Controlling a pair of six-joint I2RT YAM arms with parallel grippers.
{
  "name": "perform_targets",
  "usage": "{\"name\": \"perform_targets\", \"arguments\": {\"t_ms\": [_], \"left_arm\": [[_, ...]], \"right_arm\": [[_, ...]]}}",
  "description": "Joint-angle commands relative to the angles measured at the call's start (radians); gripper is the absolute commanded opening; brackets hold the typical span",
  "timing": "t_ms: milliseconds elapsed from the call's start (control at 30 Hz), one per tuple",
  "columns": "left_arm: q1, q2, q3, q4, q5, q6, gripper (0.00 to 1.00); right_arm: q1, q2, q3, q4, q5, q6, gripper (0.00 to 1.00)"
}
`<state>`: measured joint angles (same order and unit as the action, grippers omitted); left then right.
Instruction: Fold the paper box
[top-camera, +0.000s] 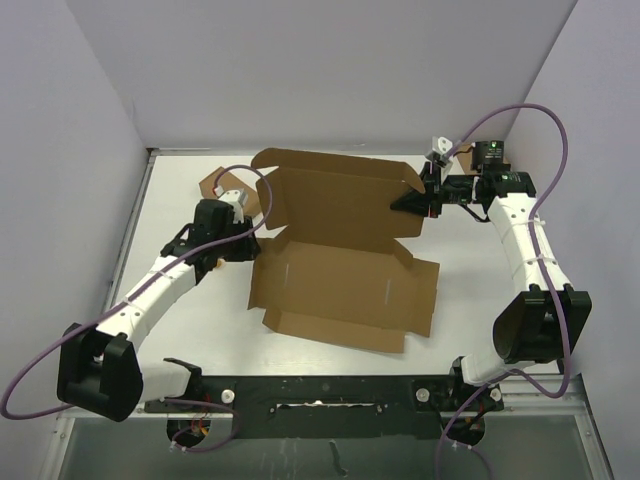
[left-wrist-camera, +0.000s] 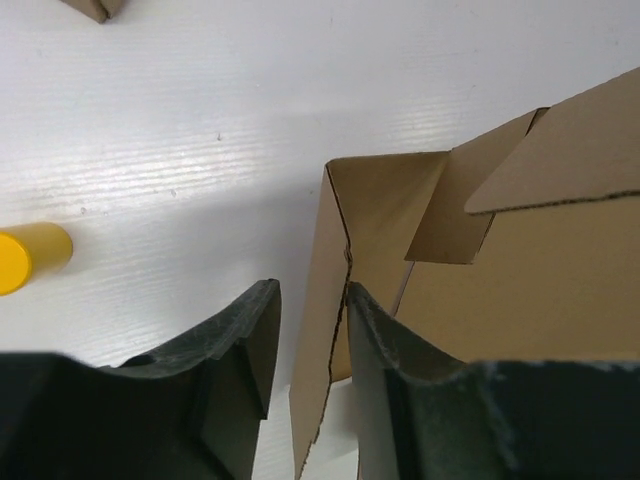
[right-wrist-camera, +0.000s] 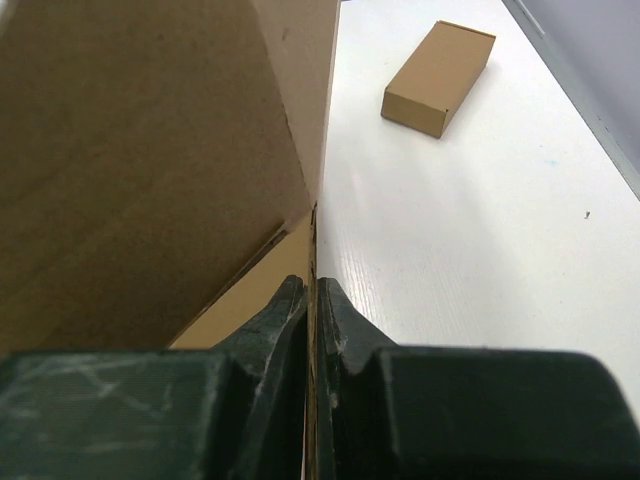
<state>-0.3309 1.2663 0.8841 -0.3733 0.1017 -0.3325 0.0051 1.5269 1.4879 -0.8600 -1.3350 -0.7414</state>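
The paper box (top-camera: 340, 285) lies opened out in the middle of the white table, its back panel tipped up and its front flaps flat. My left gripper (top-camera: 250, 236) is at the box's left side. In the left wrist view the raised left side flap (left-wrist-camera: 320, 300) stands between the fingers of that gripper (left-wrist-camera: 311, 290). The flap rests against the right finger (left-wrist-camera: 385, 350), with a gap to the left finger, so the jaws are open around it. My right gripper (top-camera: 410, 203) is shut on the right edge of the raised back panel (right-wrist-camera: 312, 250), as the right wrist view of it (right-wrist-camera: 312, 285) shows.
A small ready-made cardboard box (right-wrist-camera: 440, 78) lies on the table beyond the right gripper, and another (top-camera: 214, 184) sits behind the left arm. A yellow cylinder (left-wrist-camera: 30, 258) lies left of the left fingers. Grey walls enclose the table at the back and both sides.
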Motion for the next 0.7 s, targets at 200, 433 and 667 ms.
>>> {"name": "perform_targets", "arguments": {"t_ms": [200, 433, 667], "left_arm": [[0.01, -0.009, -0.017, 0.221, 0.064, 0.098, 0.0], [0.009, -0.083, -0.038, 0.349, 0.081, 0.193, 0.0], [-0.017, -0.101, -0.108, 0.716, 0.123, 0.322, 0.0]], "right_arm": [[-0.019, -0.043, -0.005, 0.092, -0.053, 0.072, 0.0], [-0.06, -0.017, 0.042, 0.235, -0.038, 0.256, 0.0], [-0.109, 0.03, 0.141, 0.488, -0.097, 0.496, 0.0]]}}
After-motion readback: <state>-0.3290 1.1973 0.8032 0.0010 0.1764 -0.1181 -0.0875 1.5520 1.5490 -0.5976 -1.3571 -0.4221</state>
